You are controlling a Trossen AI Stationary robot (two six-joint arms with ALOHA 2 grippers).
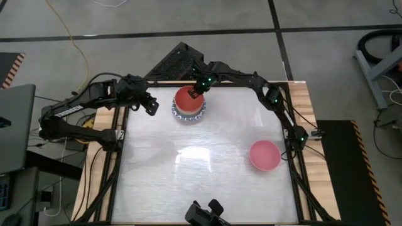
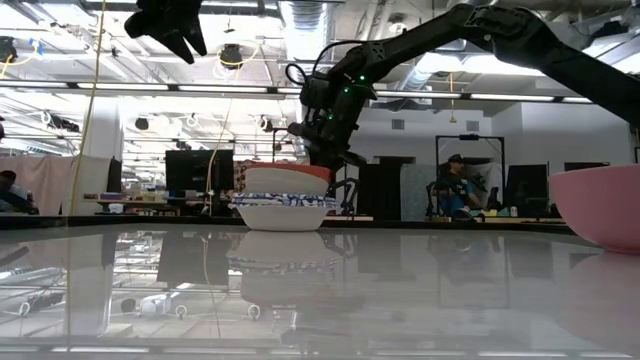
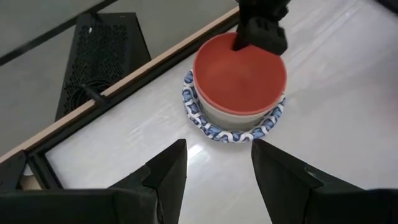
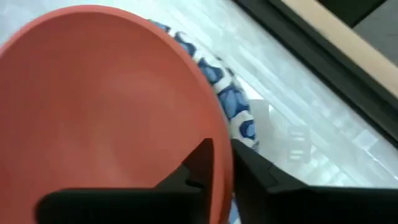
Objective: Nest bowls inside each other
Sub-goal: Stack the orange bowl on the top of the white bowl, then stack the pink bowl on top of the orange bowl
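High: red bowl (image 1: 189, 100) tops stack, pink bowl (image 1: 264, 155) well apart from stack. Right wrist: right gripper (image 4: 222, 163) straddles red rim, grip unclear. Left wrist: left gripper (image 3: 217, 163) spread, empty. Rigid, slick, chippable; grab rims

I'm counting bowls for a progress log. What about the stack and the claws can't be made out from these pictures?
- Stack: the red bowl on top hides the inside of the blue-and-white bowl under it in every view, so whether another bowl is hidden between them is unclear.
- Pink bowl: cut off by the low view's edge.
- Right claw: straddles the red bowl's rim; the close wrist view does not show whether it grips.
- Left claw: open, above the table.
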